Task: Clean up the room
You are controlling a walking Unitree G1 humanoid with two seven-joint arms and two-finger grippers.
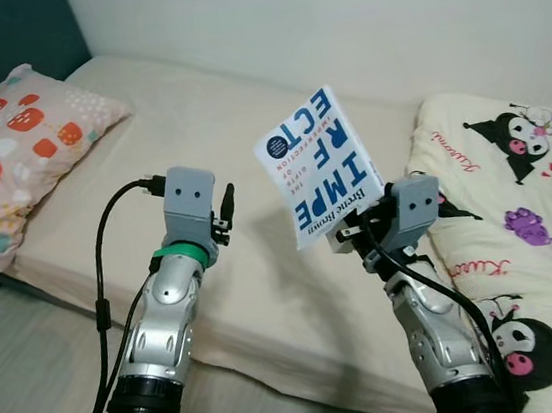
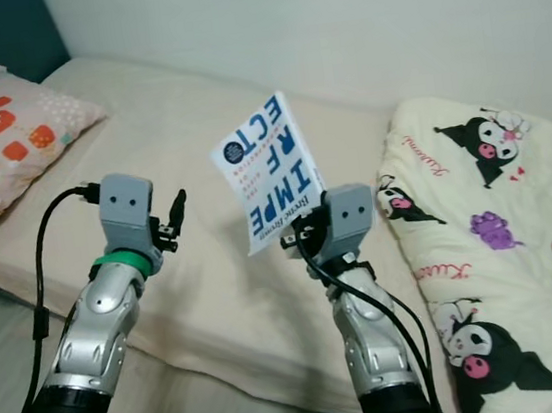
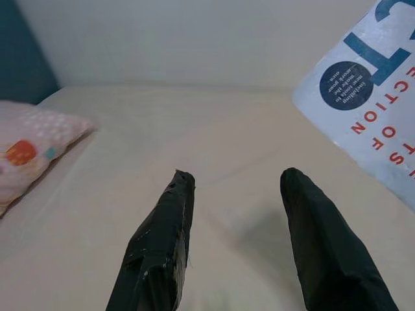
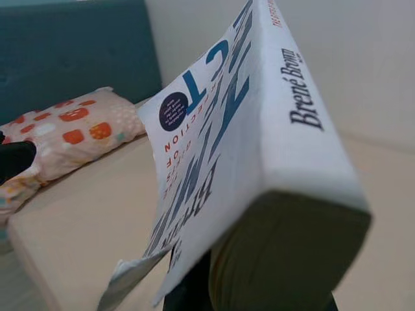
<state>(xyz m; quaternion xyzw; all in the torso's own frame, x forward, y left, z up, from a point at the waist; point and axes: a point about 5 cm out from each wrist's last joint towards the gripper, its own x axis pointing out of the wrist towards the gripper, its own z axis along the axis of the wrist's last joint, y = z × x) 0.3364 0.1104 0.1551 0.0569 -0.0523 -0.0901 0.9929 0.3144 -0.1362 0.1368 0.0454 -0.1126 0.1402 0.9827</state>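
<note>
A white paperback book (image 1: pixel 317 164) with blue block letters on its cover is held up above the bed, tilted, cover facing me. My right gripper (image 1: pixel 351 229) is shut on the book's lower edge; in the right wrist view the book (image 4: pixel 246 149) looms close with its spine towards the camera. My left gripper (image 1: pixel 226 211) is raised over the mattress to the left of the book, open, with nothing between its fingers (image 3: pixel 162 240). A corner of the book (image 3: pixel 369 97) shows beside them.
The bed (image 1: pixel 197 136) has a bare beige sheet. A pillow (image 1: pixel 12 148) with orange patches lies at its head on the left by the dark blue headboard (image 4: pixel 71 58). A cream cartoon-print blanket (image 1: pixel 520 227) covers the right part. A white wall stands behind.
</note>
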